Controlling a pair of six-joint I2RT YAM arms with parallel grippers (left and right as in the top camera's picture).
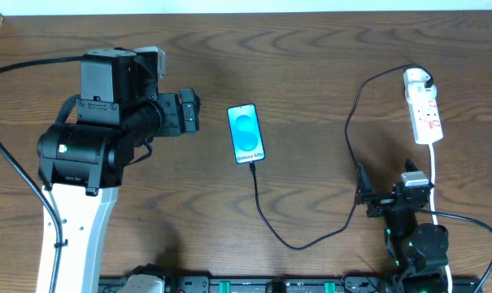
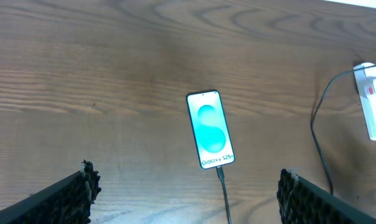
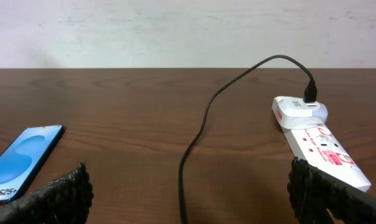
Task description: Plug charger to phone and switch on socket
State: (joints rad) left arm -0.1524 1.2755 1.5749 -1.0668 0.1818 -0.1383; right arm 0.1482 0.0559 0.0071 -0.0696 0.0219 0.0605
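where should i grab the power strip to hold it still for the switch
Across its narrow width, mid-length on the power strip, coming from above. It lies flat and long, so its long sides are the faces to pinch. Stay clear of the white adapter plugged in at its far end.

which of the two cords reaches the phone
The thin black charger cable: its tip meets the phone's bottom edge. The thicker white cord only leaves the socket, far from the phone.
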